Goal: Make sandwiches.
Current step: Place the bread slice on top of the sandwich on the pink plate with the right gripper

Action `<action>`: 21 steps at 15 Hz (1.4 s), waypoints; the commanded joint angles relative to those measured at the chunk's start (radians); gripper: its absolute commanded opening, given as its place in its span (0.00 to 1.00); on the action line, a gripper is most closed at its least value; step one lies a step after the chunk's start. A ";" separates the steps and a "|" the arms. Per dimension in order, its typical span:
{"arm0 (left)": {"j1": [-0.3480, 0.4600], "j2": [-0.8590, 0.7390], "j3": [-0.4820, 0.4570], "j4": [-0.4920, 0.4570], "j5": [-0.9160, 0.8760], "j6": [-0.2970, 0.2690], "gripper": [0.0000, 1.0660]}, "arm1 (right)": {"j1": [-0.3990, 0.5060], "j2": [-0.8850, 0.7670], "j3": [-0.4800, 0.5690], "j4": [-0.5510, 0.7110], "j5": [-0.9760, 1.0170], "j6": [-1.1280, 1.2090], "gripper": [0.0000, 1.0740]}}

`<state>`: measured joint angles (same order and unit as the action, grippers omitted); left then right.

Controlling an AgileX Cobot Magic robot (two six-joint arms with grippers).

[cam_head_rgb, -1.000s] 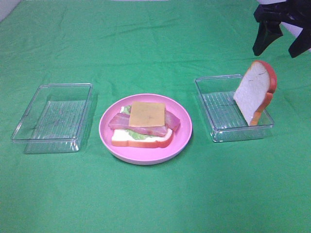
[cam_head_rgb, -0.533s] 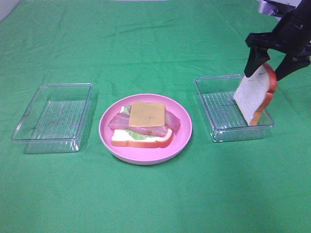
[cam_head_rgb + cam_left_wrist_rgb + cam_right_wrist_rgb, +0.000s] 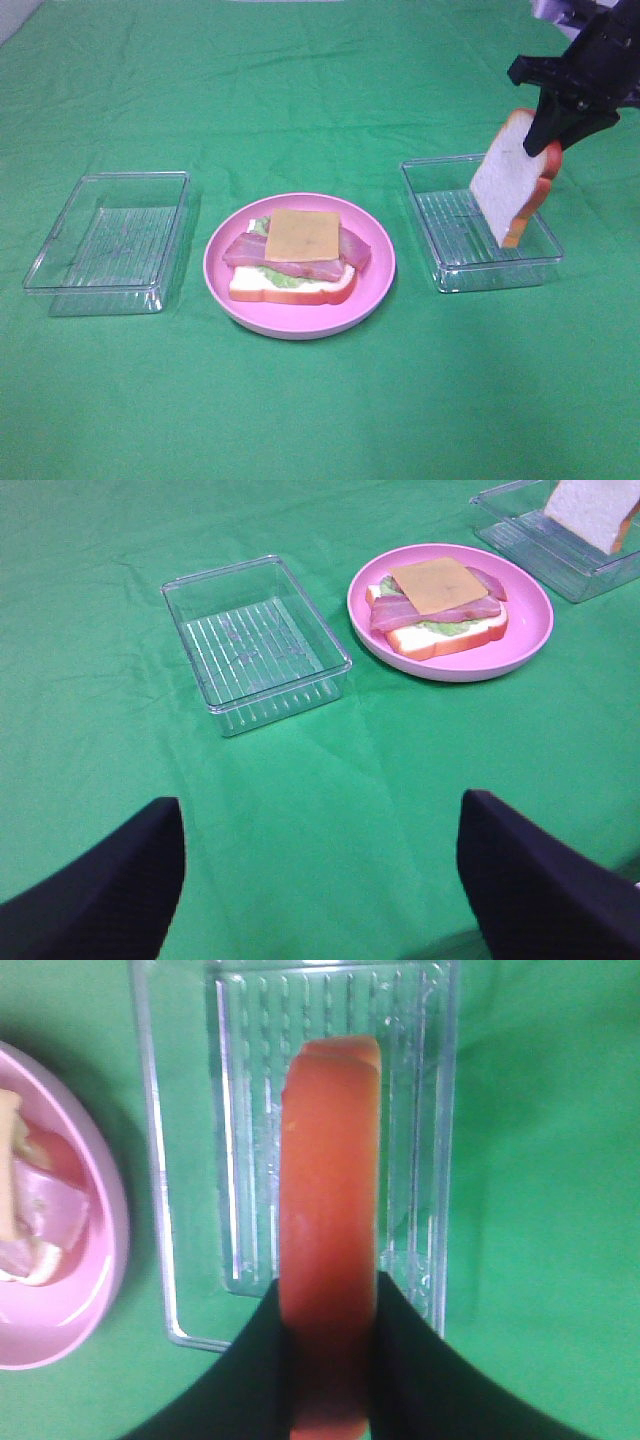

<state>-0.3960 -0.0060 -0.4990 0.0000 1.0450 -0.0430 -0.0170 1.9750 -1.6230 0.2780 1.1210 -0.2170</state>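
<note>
An open sandwich stack [image 3: 303,245] lies on the pink plate [image 3: 215,270]: a bread slice, lettuce, bacon strips, with a yellow cheese slice [image 3: 303,235] on top. My right gripper [image 3: 548,132] is shut on the top edge of a second bread slice [image 3: 510,180] and holds it upright and tilted over the right clear container [image 3: 445,275]. In the right wrist view my fingers [image 3: 400,1360] clamp its orange crust [image 3: 330,1210]. My left gripper [image 3: 320,880] is open and empty, well short of the stack [image 3: 440,605].
An empty clear container [image 3: 110,240] stands left of the plate; it also shows in the left wrist view [image 3: 255,640]. Green cloth covers the table. The right container's ribbed floor [image 3: 240,1110] lies under the held slice.
My right gripper came down onto the bread slice that leaned in the right container, shut on its top edge, and lifted it slightly up and to the left.
</note>
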 commanded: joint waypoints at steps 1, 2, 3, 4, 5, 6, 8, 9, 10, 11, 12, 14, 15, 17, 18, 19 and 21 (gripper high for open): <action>-0.002 -0.015 0.002 0.000 -0.011 -0.005 0.68 | 0.001 -0.074 -0.004 0.078 0.008 -0.012 0.00; -0.002 -0.015 0.002 0.000 -0.011 -0.005 0.68 | 0.006 -0.140 -0.004 0.178 0.008 -0.016 0.00; -0.002 -0.015 0.002 0.000 -0.011 -0.005 0.68 | 0.014 -0.159 0.001 0.210 0.006 -0.016 0.00; -0.002 -0.015 0.002 0.000 -0.011 -0.005 0.68 | 0.021 -0.164 0.008 0.232 0.006 -0.016 0.00; -0.002 -0.015 0.002 0.006 -0.011 -0.006 0.68 | 0.050 -0.168 0.024 0.257 0.003 -0.016 0.00; -0.002 -0.015 0.002 0.006 -0.011 -0.005 0.68 | 0.085 -0.168 0.048 0.275 -0.010 -0.016 0.00; -0.002 -0.015 0.002 0.009 -0.011 -0.005 0.68 | 0.177 -0.168 0.126 0.349 -0.101 -0.039 0.00; -0.002 -0.015 0.002 0.009 -0.011 -0.005 0.68 | 0.220 -0.168 0.168 0.401 -0.156 -0.054 0.00; -0.002 -0.015 0.002 0.009 -0.011 -0.005 0.68 | 0.235 -0.168 0.193 0.432 -0.189 -0.063 0.00; -0.002 -0.015 0.002 0.009 -0.011 -0.005 0.68 | 0.259 -0.168 0.240 0.485 -0.248 -0.084 0.00; -0.002 -0.015 0.002 0.009 -0.011 -0.005 0.68 | 0.270 -0.164 0.326 0.611 -0.321 -0.142 0.00; -0.002 -0.015 0.002 0.009 -0.011 -0.005 0.68 | 0.270 -0.129 0.384 0.756 -0.334 -0.225 0.00; -0.002 -0.015 0.002 0.009 -0.011 -0.005 0.68 | 0.270 -0.116 0.396 0.796 -0.329 -0.249 0.00; -0.002 -0.015 0.002 0.009 -0.011 -0.005 0.68 | 0.270 -0.065 0.431 0.925 -0.322 -0.329 0.00; -0.002 -0.015 0.002 0.009 -0.011 -0.005 0.68 | 0.270 -0.028 0.436 0.977 -0.306 -0.332 0.00; -0.002 -0.015 0.002 0.009 -0.011 -0.005 0.68 | 0.270 0.000 0.436 1.014 -0.296 -0.333 0.00; -0.002 -0.015 0.002 0.009 -0.011 -0.005 0.68 | 0.270 0.062 0.436 1.030 -0.311 -0.348 0.00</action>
<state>-0.3960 -0.0060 -0.4990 0.0080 1.0440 -0.0430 0.2540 2.0370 -1.1890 1.2890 0.8020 -0.5430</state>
